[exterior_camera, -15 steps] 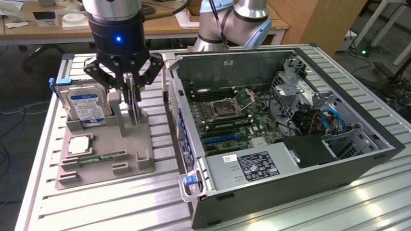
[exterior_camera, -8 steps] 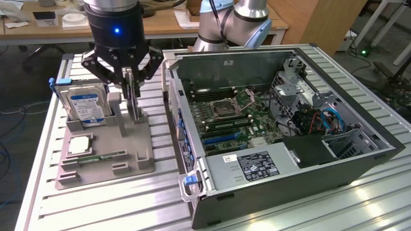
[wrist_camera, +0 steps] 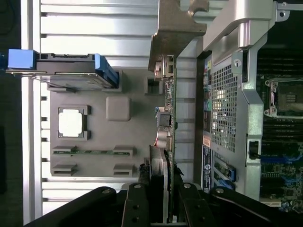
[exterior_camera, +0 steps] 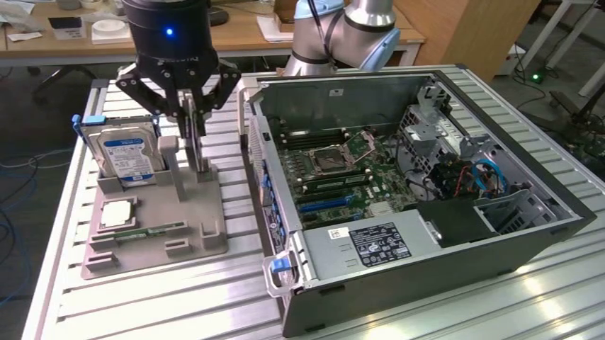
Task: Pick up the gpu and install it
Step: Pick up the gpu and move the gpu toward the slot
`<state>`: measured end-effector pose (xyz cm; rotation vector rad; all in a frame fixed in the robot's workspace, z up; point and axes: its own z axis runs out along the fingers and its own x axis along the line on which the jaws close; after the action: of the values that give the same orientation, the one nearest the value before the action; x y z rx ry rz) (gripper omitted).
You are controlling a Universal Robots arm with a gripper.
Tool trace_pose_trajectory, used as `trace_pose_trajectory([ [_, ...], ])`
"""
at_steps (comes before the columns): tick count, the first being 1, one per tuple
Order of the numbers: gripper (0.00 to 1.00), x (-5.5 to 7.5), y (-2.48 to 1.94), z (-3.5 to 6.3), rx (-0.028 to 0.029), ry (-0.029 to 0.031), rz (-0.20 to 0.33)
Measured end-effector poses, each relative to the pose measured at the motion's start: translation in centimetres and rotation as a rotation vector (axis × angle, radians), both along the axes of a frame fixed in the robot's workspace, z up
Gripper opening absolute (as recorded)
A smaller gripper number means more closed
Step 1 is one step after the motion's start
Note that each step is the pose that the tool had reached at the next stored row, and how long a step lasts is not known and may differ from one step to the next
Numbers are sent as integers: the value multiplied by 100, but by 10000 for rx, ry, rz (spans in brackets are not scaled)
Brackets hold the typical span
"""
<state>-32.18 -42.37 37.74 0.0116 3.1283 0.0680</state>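
My gripper (exterior_camera: 192, 119) pinches the gpu (exterior_camera: 200, 152) by its upper edge, the card standing upright on the grey tray (exterior_camera: 156, 249) between hard drive (exterior_camera: 127, 156) and case (exterior_camera: 416, 283).

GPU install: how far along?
Done: gripper is down over the tray, jaws closed on the upright gpu. In hand: the pick; the card's lower end sits at the tray stand. Left: the install; the open case has no card in its slots.
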Motion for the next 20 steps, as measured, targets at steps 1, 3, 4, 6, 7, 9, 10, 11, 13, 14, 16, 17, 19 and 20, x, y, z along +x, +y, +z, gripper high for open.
trace_pose_trajectory([
  [1,28,0,-1,14,3,0,0],
  [3,28,0,-2,41,7,1,0],
  [4,28,0,-3,55,9,0,0],
  [6,28,0,-4,80,14,0,0],
  [7,28,0,-5,92,15,0,0],
  [9,28,0,-6,117,17,0,0],
  [10,28,0,-6,131,18,0,-1],
  [11,28,0,-7,146,17,1,0],
  [13,28,0,-7,177,18,0,0],
  [14,28,0,-8,190,19,-1,0],
  [16,28,0,-9,219,20,0,1],
  [17,28,0,-9,236,21,0,0],
  [19,28,0,-10,266,22,0,-1],
  [20,28,-1,-12,277,22,-1,0],
])
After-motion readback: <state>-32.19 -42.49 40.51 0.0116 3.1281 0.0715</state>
